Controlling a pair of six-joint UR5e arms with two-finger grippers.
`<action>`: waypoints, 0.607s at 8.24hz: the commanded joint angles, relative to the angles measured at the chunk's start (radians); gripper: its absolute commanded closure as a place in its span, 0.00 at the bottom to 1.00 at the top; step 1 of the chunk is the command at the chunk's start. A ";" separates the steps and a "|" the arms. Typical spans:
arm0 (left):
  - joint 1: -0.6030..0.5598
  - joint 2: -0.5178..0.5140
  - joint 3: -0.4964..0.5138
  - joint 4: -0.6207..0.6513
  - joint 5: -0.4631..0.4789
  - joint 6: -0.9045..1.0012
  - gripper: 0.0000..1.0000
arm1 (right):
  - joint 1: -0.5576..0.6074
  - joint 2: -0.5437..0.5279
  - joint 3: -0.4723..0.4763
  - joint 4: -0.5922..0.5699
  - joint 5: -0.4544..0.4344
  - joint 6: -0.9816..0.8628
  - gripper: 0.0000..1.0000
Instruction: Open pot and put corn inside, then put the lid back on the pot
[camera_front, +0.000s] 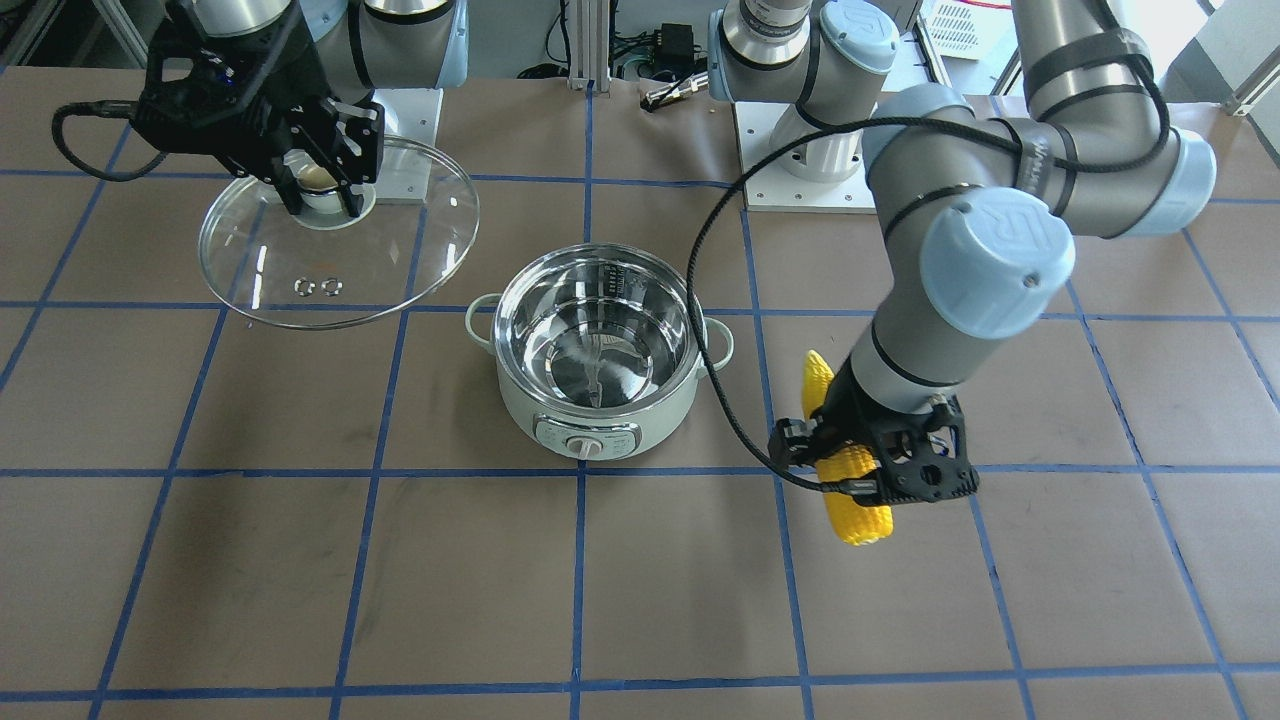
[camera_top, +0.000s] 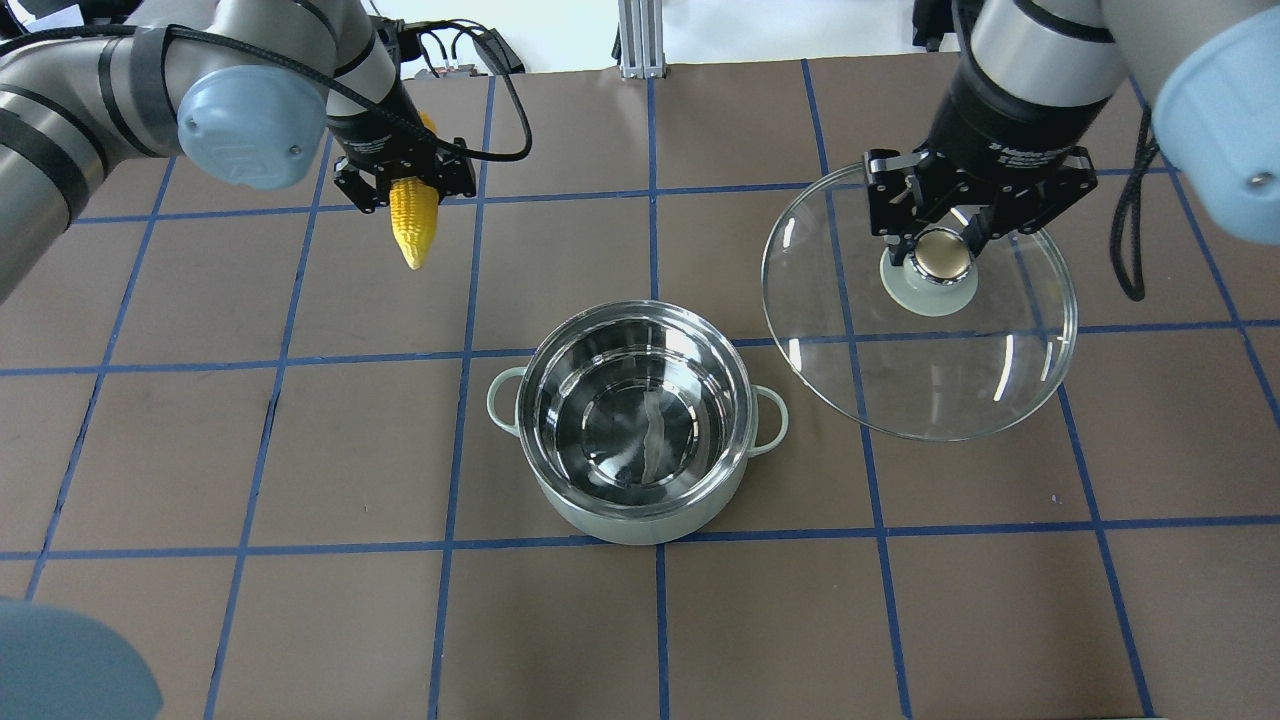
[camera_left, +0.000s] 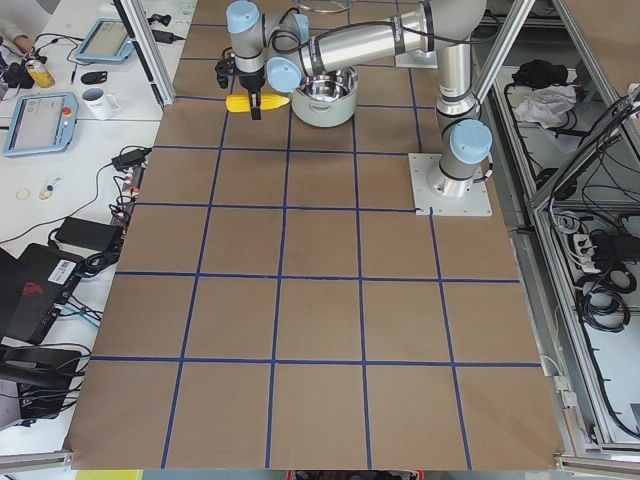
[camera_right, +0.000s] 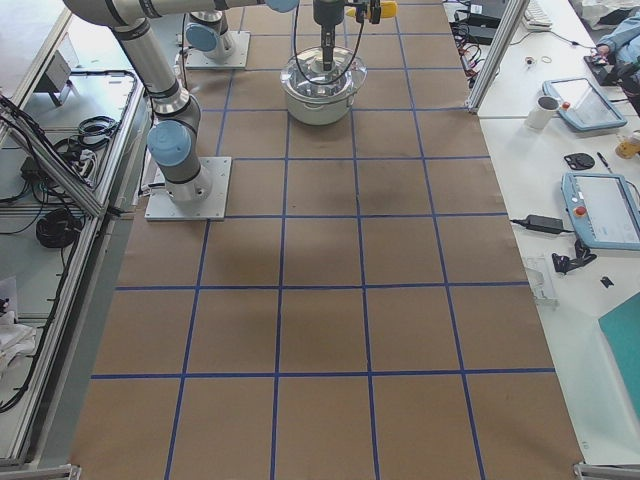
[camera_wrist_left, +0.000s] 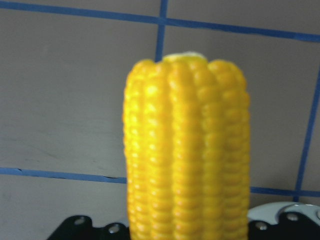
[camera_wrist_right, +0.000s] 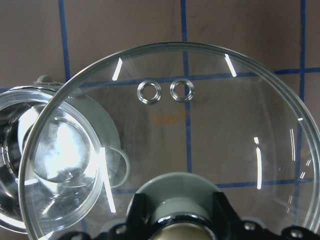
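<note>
The left hand (camera_top: 404, 188) is clamped on the corn (camera_top: 412, 226), holding it above the worktop (camera_top: 300, 450) with its pointed end toward the robot. The right hand (camera_top: 940, 250) pinches the knob of the lid (camera_top: 930, 380), which is raised and tilted just beside the open pot (camera_top: 640, 512) that stands between both hands.

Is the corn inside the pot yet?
No, the pot shows only bare steel inside in the overhead view, while the corn is held in the left gripper off to the pot's side.

pot (camera_top: 640, 522) mouth uncovered, open from above, lid (camera_top: 930, 370) held aloft beside it, corn (camera_top: 411, 215) held well apart
</note>
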 joint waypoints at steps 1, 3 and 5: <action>-0.174 0.080 -0.011 -0.074 -0.005 -0.132 1.00 | -0.037 -0.025 0.001 0.035 -0.001 -0.055 0.77; -0.246 0.084 -0.076 -0.085 -0.008 -0.176 1.00 | -0.035 -0.025 0.004 0.037 -0.004 -0.055 0.77; -0.332 0.082 -0.165 -0.071 -0.008 -0.179 1.00 | -0.035 -0.024 0.004 0.045 -0.006 -0.055 0.77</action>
